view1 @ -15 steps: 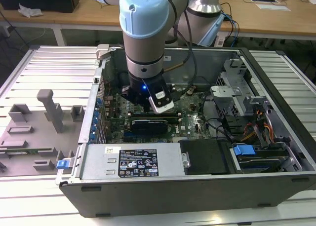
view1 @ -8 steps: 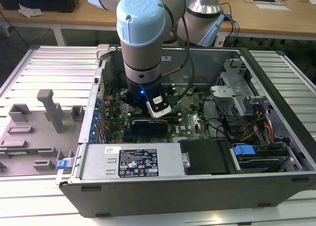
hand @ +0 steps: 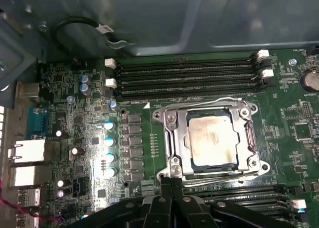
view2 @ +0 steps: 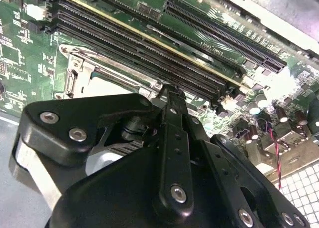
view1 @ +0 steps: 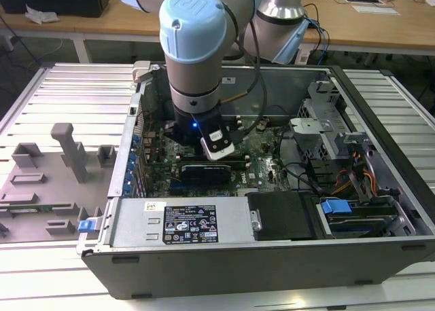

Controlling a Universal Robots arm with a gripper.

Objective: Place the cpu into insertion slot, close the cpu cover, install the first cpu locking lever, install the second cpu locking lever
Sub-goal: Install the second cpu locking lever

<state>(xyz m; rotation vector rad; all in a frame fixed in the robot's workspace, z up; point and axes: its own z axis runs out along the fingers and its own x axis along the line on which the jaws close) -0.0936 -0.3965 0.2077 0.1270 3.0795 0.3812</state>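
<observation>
In the first wrist view the cpu (hand: 213, 140) sits in the insertion slot (hand: 169, 138), the cpu cover (hand: 249, 138) closed flat around it; the hand (hand: 172, 185), fingers pressed together and empty, hangs just beside it. The exterior view shows the computer case (view1: 204, 257) on the desk (view1: 61, 100).

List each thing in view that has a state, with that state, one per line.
cpu: seated flat in the insertion slot.
insertion slot: occupied.
cpu cover: closed down, framing the cpu.
locking lever wire: lying along the cover's edge; whether it is latched cannot be told.
gripper: fingers together, empty, at the socket's edge.
computer case: side open, lying flat.
</observation>
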